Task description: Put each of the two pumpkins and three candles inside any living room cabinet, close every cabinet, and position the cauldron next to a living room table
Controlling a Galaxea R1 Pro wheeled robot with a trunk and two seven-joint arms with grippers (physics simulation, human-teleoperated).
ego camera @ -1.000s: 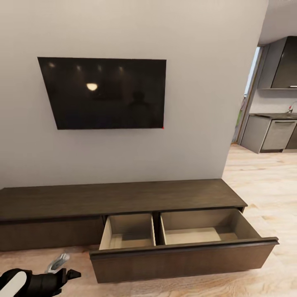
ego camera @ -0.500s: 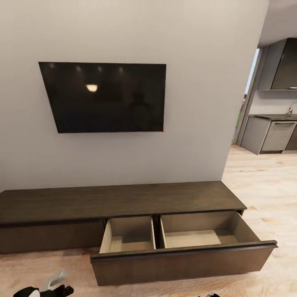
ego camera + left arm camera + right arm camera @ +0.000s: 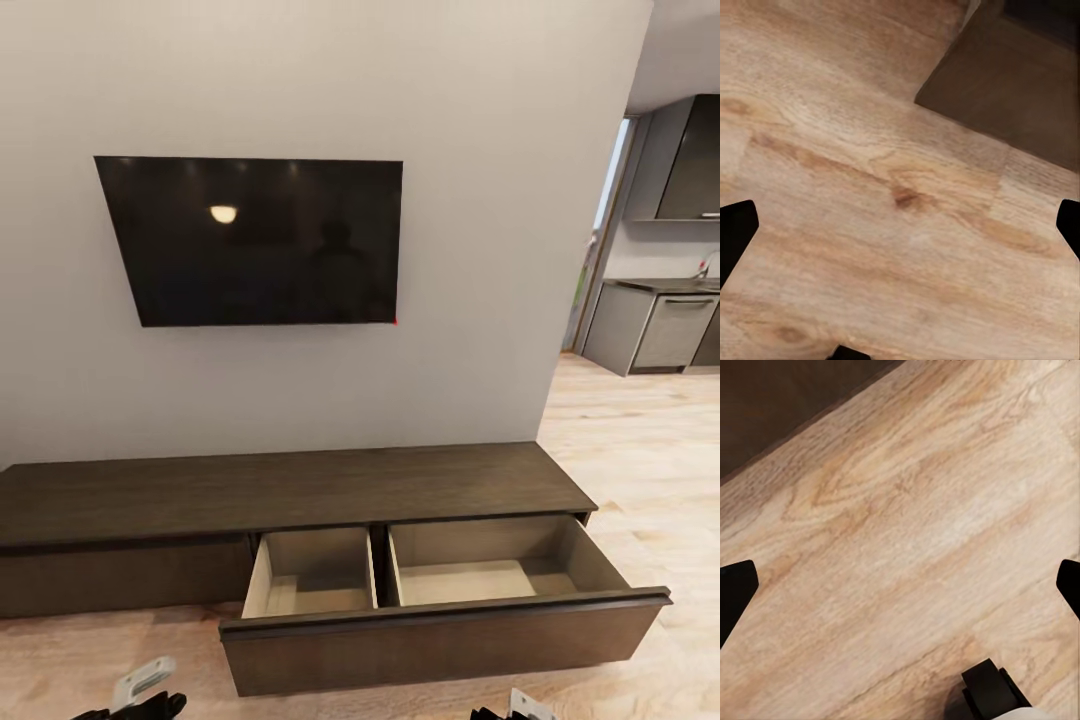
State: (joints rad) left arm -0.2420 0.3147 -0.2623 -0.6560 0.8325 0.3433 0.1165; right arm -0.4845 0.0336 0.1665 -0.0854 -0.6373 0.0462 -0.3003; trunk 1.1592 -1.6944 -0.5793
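Pale grey wall with a black flat television (image 3: 255, 240) backs the long low dark-brown wood cabinet (image 3: 290, 488) at lower centre; its drawer (image 3: 440, 640) stands pulled out, beige compartments bare, ready for loading; both wrist views show each end effector's fingertips spread wide over the plank floor (image 3: 870, 225), holding nothing.

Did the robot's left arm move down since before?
Yes. Against the pulled-out dark-brown wood drawer front, the left gripper has dropped toward the picture's bottom edge, though the camera tilted too.
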